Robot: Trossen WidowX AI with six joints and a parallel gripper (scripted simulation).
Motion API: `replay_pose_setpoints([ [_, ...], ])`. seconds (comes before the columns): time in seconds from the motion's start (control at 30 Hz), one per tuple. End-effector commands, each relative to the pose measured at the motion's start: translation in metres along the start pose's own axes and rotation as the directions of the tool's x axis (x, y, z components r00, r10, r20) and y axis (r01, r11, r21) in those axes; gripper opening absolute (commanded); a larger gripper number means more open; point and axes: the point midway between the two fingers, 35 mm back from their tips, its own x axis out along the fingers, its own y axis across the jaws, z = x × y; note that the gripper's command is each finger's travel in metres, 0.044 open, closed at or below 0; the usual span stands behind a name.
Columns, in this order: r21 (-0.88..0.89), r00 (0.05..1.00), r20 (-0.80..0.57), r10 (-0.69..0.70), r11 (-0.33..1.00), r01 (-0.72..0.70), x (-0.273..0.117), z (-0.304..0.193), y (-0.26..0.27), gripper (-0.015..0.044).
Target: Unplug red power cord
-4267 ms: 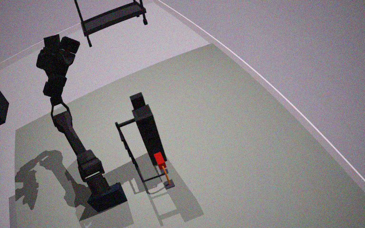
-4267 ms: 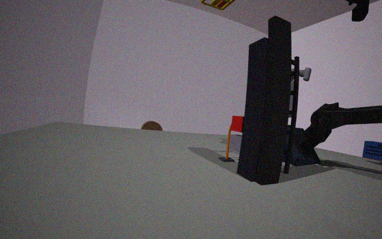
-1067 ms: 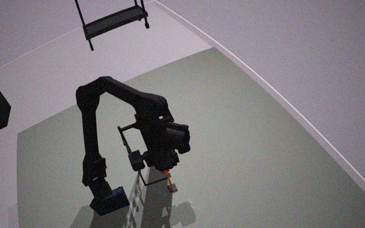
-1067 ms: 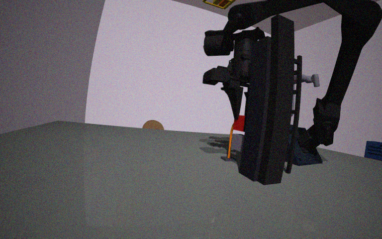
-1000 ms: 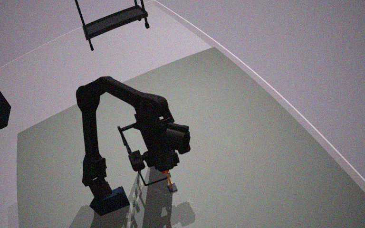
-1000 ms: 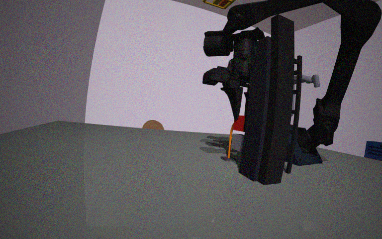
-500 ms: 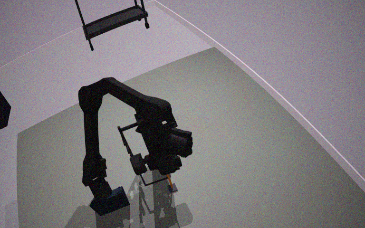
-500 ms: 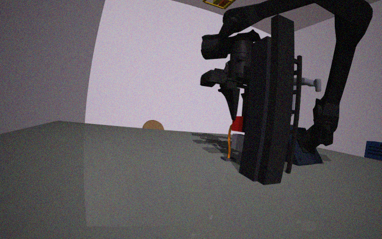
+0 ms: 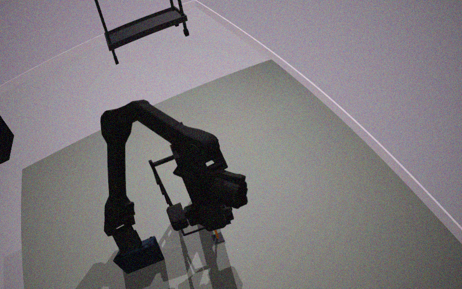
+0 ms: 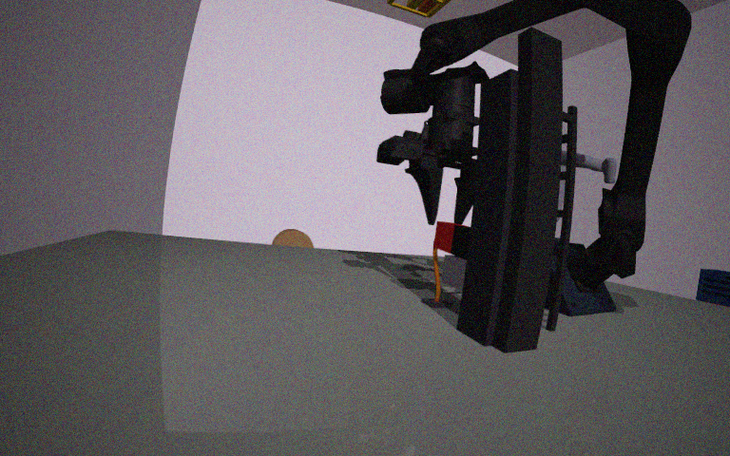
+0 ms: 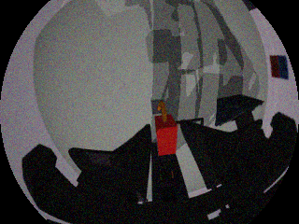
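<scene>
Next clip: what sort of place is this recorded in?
Probably a bare lab or test room, not a home. A single robot arm is bolted to a large grey-green table, plain pale walls surround it, and a wheeled utility cart stands on the floor beyond. A red plug sits below the jaws.
</scene>
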Motion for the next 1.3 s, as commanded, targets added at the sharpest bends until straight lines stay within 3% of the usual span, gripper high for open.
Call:
replay_pose_setpoints([
  [0.0,0.001,1.000,0.005,0.004,1.000,-0.004,-0.001,-0.001,0.000,0.0263],
  [0.23,0.002,1.000,0.007,0.005,1.000,-0.005,-0.006,0.019,0.001,0.0440],
  [0.4,0.001,1.000,0.008,0.005,1.000,-0.005,-0.014,0.059,0.000,0.0440],
  [1.27,0.001,1.000,0.008,0.005,1.000,-0.005,-0.014,0.059,0.000,0.0440],
])
